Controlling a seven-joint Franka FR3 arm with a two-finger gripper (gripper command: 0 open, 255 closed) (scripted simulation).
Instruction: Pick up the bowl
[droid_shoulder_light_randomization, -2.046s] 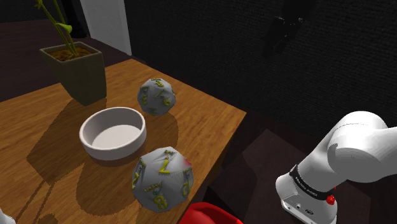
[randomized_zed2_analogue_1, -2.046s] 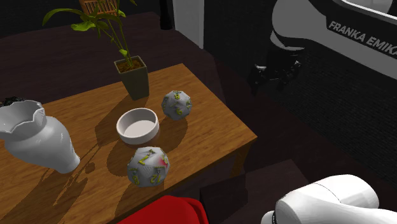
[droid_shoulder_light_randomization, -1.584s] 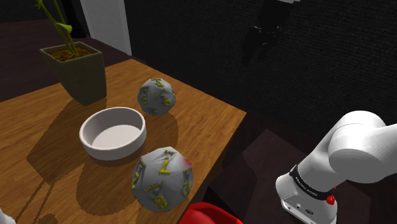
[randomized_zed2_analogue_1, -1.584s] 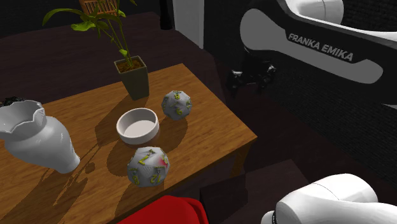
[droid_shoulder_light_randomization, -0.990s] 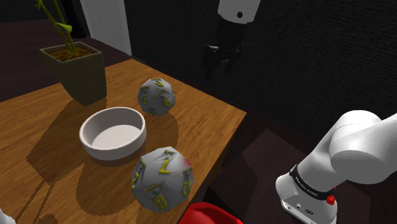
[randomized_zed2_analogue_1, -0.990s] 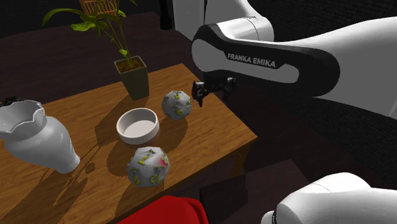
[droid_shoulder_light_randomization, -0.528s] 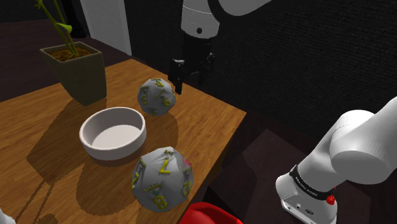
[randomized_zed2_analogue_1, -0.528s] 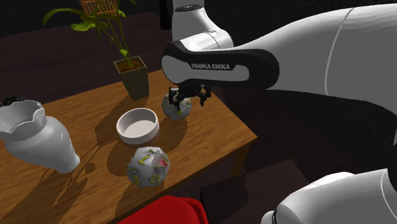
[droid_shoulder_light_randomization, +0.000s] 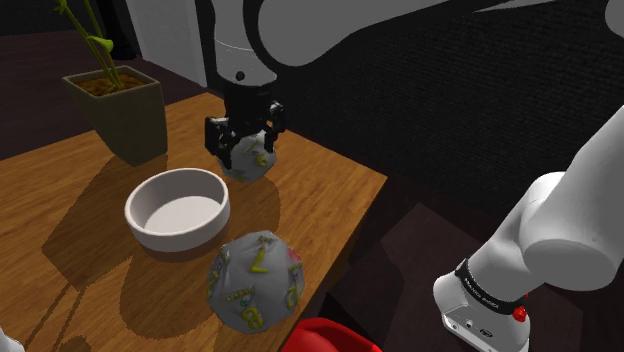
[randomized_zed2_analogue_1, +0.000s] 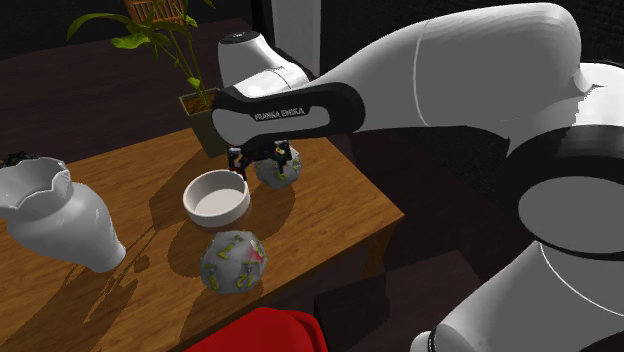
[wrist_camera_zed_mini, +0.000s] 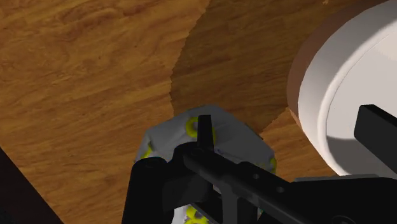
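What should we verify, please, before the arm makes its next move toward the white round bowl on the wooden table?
1. Fingers apart: ok; the black gripper is open.
2. Gripper over the white round bowl: not ok; it hangs over the grey many-sided ball with yellow numbers beside it.
3. Bowl upright, empty: ok.
4. Rim free: ok; that ball and the nearer grey ball stand apart from it.
5. Clearance above that ball: cannot tell.
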